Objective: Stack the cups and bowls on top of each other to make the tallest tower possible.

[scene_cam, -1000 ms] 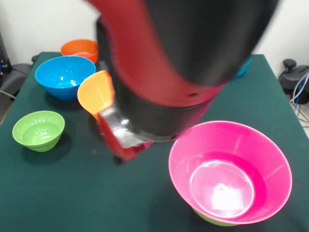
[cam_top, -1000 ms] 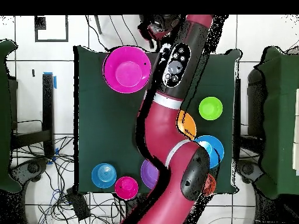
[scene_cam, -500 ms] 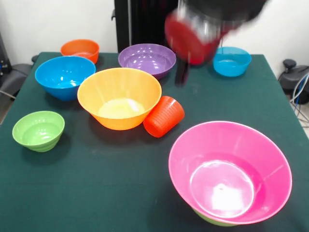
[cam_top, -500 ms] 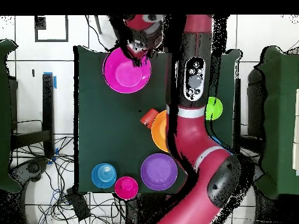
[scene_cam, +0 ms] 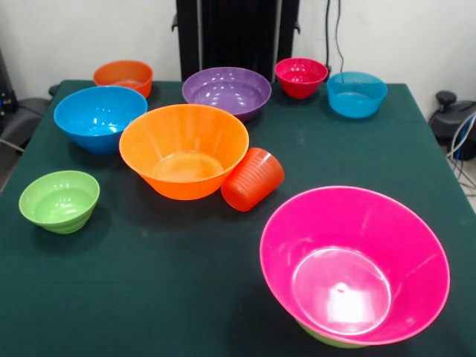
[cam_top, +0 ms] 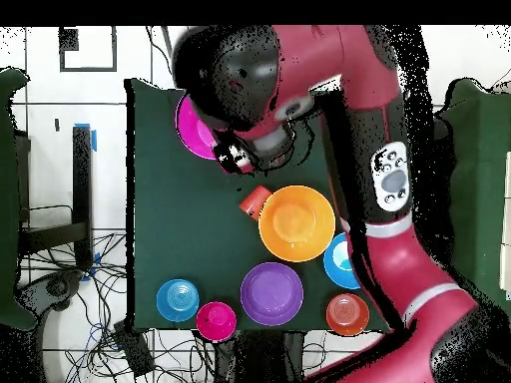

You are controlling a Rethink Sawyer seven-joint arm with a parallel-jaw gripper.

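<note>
- The cup (scene_cam: 253, 178) lies on its side near the middle of the desk (scene_cam: 149, 282), its side against the wall of the big orange bowl (scene_cam: 184, 160).
- I judge the cup light, thin and a little springy. It is glossy, and its faint ribs give some grip. Being on its side, it may roll if nudged. I would pinch it across the ribbed wall near the base, not at the rim, which is likely to flex.
- The tower (scene_cam: 355, 268) stands at the desk's far left corner from my base. It is the pink bowl (cam_top: 192, 128) sitting on a green bowl (scene_cam: 327, 338), of which only a sliver of rim shows.
- The bowls look stiff, light and slippery, so the rim is the place to take one.
- The purple bowl (scene_cam: 227, 91), red bowl (scene_cam: 300, 76) and small blue bowl (scene_cam: 357, 93) line the edge by my base, with the small orange bowl (scene_cam: 123, 76) at its corner. The big blue bowl (scene_cam: 99, 117) and small green bowl (scene_cam: 59, 201) sit along my right edge.
- My hand (cam_top: 237, 155) hangs between the pink bowl and the cup. I cannot tell whether it is open or closed; nothing shows in it.
</note>
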